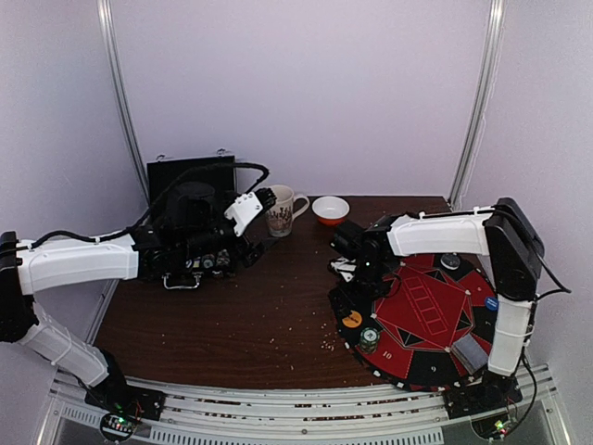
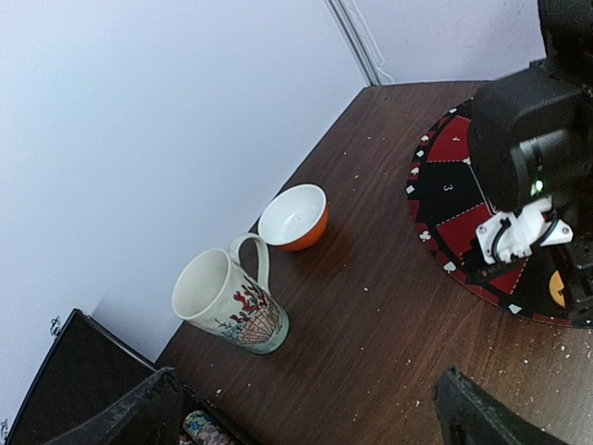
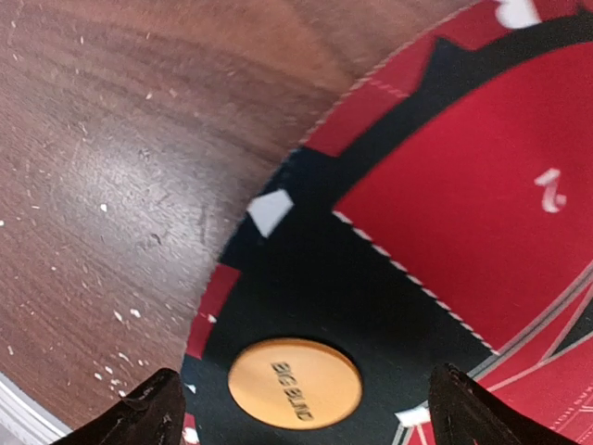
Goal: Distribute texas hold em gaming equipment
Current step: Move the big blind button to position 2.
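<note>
Right gripper (image 3: 308,413), jaws spread wide and empty, hangs directly above the orange disc (image 3: 294,382), which lies flat on the black border at the left edge of the round red-and-black mat (image 1: 422,311). A green-white disc (image 1: 370,337), a blue disc (image 1: 491,302) and a grey deck (image 1: 469,352) also rest on the mat. Left gripper (image 2: 306,394), jaws wide and empty, points toward the mug (image 2: 227,303) and bowl (image 2: 295,217).

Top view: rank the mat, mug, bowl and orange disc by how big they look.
1. mat, by far the largest
2. mug, only a little bigger than the bowl beside it
3. bowl
4. orange disc, clearly the smallest
</note>
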Controlling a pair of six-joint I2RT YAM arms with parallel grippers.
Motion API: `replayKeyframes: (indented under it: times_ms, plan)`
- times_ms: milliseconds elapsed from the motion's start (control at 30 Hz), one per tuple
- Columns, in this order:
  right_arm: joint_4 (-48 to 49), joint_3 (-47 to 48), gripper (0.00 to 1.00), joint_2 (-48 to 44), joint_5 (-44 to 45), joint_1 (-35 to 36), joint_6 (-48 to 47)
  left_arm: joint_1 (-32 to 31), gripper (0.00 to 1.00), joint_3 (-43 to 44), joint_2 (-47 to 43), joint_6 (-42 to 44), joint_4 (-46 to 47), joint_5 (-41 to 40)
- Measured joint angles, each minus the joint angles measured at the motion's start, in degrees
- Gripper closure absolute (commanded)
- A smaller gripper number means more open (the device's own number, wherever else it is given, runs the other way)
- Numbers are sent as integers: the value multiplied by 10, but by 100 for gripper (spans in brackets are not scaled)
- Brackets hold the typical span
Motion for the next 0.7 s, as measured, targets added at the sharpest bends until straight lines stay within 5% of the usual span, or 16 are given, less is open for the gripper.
replayKeyframes:
  times_ms: [700]
  plan:
    - [-63,24,49,43,25,40,-2,0,2,0,0,0,0,-4]
